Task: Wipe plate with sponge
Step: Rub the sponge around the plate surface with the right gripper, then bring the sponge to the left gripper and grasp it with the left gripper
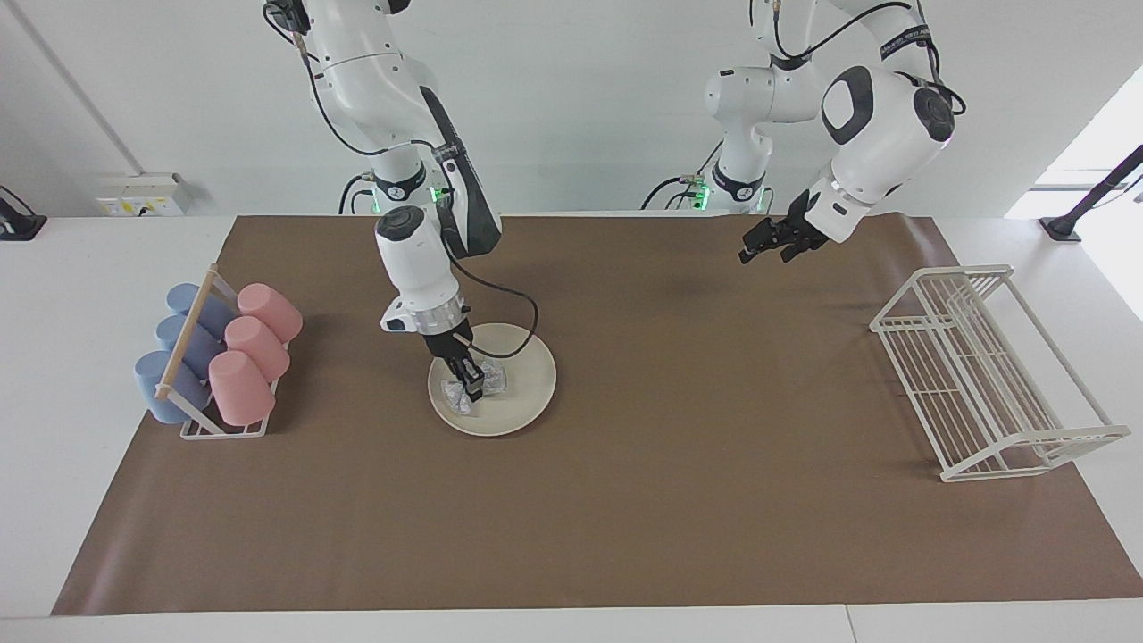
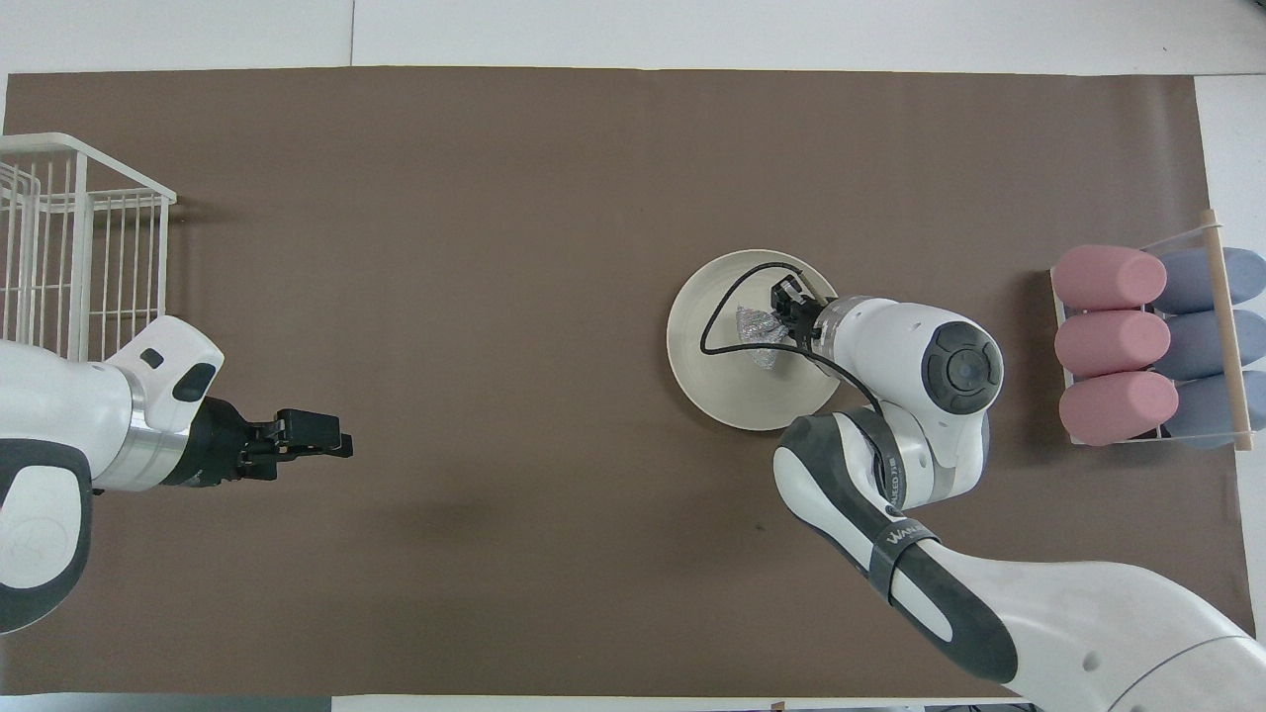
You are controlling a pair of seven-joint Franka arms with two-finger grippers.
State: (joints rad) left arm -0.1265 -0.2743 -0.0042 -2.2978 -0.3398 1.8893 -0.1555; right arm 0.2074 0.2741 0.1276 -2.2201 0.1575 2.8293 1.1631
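My round, flat cream-white plate (image 1: 493,379) lies on the brown mat toward the right arm's end of the table, near the cup rack, and the small silvery-grey mesh sponge (image 1: 478,384) rests on it on the side toward that rack. The right gripper (image 1: 471,386) is clamped on the sponge, pressing it to the plate. My worry is that the plate is unrestrained: a firm sideways stroke could slide it across the mat, or the thin sponge could slip from the pinch. The left gripper (image 1: 768,243) waits over the mat near the robots' edge, fingers apart, holding nothing. The wooden-barred cup rack (image 1: 202,357) holds three pink and three blue cups on their sides; the white wire rack (image 1: 987,371) holds nothing I can see.
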